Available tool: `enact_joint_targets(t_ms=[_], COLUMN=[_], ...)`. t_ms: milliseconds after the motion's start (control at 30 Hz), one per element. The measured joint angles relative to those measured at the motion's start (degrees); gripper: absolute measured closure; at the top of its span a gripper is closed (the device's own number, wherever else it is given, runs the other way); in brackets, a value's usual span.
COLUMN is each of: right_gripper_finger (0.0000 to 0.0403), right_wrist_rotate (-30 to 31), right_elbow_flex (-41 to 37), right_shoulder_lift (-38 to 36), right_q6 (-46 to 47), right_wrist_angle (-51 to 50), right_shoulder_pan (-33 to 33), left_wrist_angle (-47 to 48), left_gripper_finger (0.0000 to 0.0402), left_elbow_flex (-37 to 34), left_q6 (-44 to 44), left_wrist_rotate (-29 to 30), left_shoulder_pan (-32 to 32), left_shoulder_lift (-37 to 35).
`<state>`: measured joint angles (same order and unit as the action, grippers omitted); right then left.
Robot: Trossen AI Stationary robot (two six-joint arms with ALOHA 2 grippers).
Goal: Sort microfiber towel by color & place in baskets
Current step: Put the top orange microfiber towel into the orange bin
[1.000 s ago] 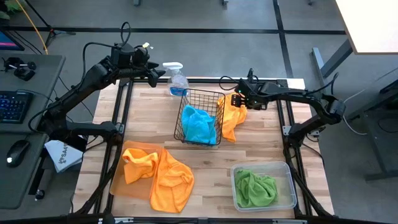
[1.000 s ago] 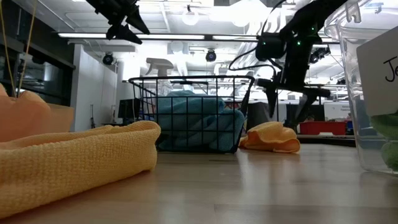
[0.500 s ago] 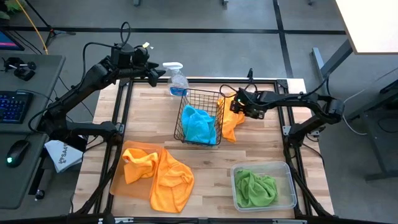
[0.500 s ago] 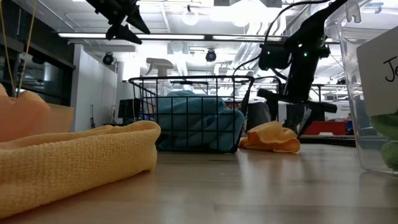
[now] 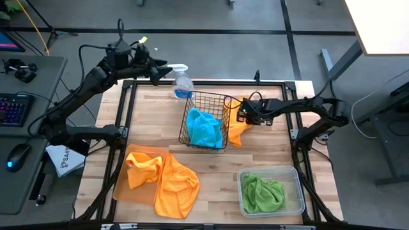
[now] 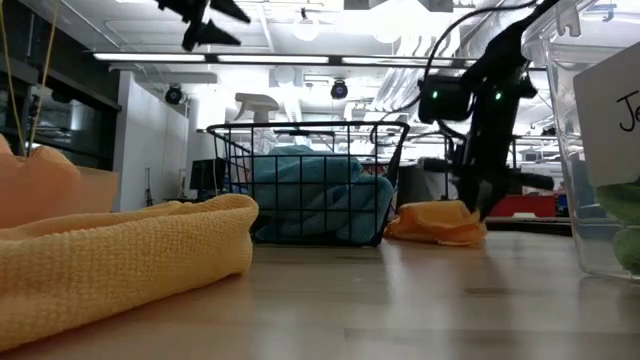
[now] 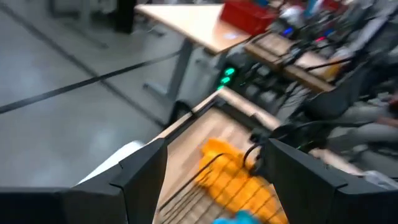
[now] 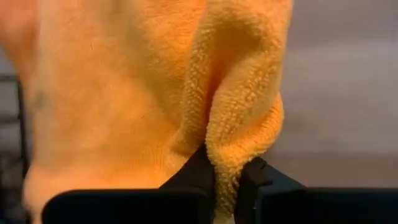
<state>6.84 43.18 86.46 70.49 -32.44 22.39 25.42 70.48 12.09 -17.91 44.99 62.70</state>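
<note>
A clear spray bottle (image 5: 182,83) with a white trigger head stands upright at the far edge of the wooden table (image 5: 268,150). To the left of the table a grey desk (image 5: 29,128) carries a keyboard (image 5: 14,110) and a mouse (image 5: 19,154), and a white printed bag (image 5: 64,160) lies between that desk and the table's edge. A pale tabletop (image 5: 383,25) shows at the upper right corner of the high view, over a grey floor (image 5: 211,45) crossed by dark lines.

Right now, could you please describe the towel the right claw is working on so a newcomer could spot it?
Find the black wire basket mid-table. Against its right side lies a crumpled orange towel, pinched by the right claw. The other orange towels lie on the tray at the front left.
</note>
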Motion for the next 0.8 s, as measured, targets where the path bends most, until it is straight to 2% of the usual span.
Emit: enact_joint_targets(t_ms=[100,233,333,433,533,700,800], right_gripper_finger=[0.0369,0.0395,0.0392,0.0399,0.0399,0.0400,0.0401], right_wrist_rotate=[-0.58,2.91,9.47,17.93,20.37,17.91,17.01], right_elbow_flex=[0.00,0.00,0.83,3.29,6.93,13.88,17.82], right_shoulder_lift=[-2.27,-7.00,-13.27,-20.61,-27.07,-33.50,-34.56], right_q6=[-0.16,-2.40,-2.68,-7.17,-12.33,-19.09,-25.70], right_wrist_angle=[-4.05,-6.95,-7.74,-7.55,-7.25,-6.59,-6.15], right_shoulder_pan=[-0.78,-2.51,-4.40,-6.21,-7.61,-11.62,-14.16], left_wrist_angle=[-1.97,-3.57,-7.48,-13.15,-18.32,-20.97,-21.13], left_gripper_finger=[0.0145,0.0145,0.0145,0.0145,0.0145,0.0145,0.0145], left_elbow_flex=[0.00,0.02,0.02,0.01,0.02,0.04,0.04], left_q6=[0.00,-0.01,2.76,3.72,2.55,-2.89,-6.84], left_wrist_rotate=[-2.18,-4.00,-5.15,-10.64,-12.45,-5.46,2.27], left_shoulder_pan=[-0.04,-0.53,-2.69,-5.31,-9.01,-17.06,-22.12], left_shoulder_lift=[-0.69,-0.70,-0.48,-0.37,-0.37,0.33,2.37])
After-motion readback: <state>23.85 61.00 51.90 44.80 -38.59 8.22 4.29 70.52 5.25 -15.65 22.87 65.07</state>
